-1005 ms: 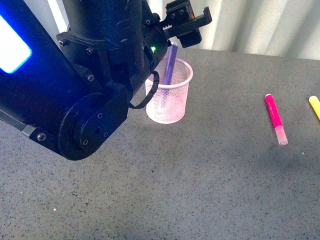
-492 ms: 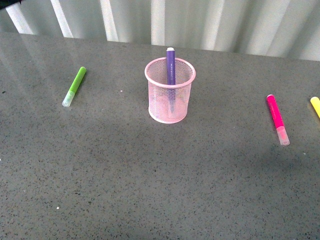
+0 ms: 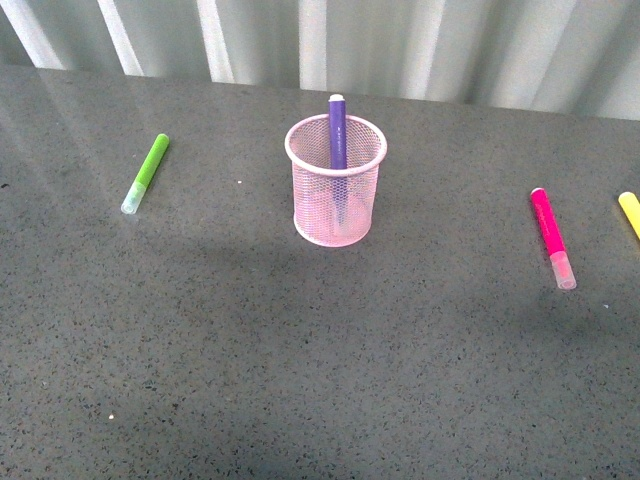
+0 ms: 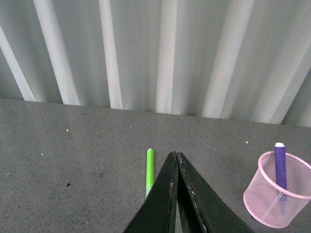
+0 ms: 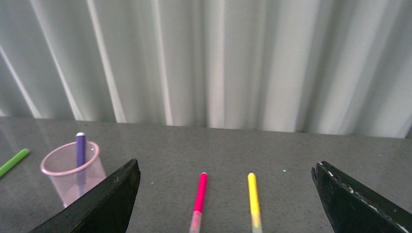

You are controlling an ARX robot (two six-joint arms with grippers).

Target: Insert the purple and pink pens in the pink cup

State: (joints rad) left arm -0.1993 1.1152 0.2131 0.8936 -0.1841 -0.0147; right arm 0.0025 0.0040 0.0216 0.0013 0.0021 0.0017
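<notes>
The pink cup [image 3: 336, 195] stands upright at the table's middle back. The purple pen [image 3: 337, 130] stands inside it, its end above the rim. The pink pen [image 3: 550, 234] lies flat on the table at the right, clear cap toward the front. Neither arm shows in the front view. In the left wrist view my left gripper [image 4: 175, 158] is shut and empty, back from the cup [image 4: 279, 196] and the purple pen [image 4: 280, 165]. In the right wrist view my right gripper [image 5: 223, 167] is open wide and empty, with the pink pen [image 5: 199, 196] lying ahead between the fingers and the cup [image 5: 73, 177] off to one side.
A lime-green marker [image 3: 147, 172] lies at the left and shows in the left wrist view [image 4: 149, 167]. A yellow marker [image 3: 630, 212] lies at the right edge, beside the pink pen in the right wrist view [image 5: 253, 196]. A corrugated white wall [image 3: 400, 45] runs behind the table.
The left arm, which filled the front view over the cup a second ago, has withdrawn out of that view. The purple pen stays standing in the cup.
</notes>
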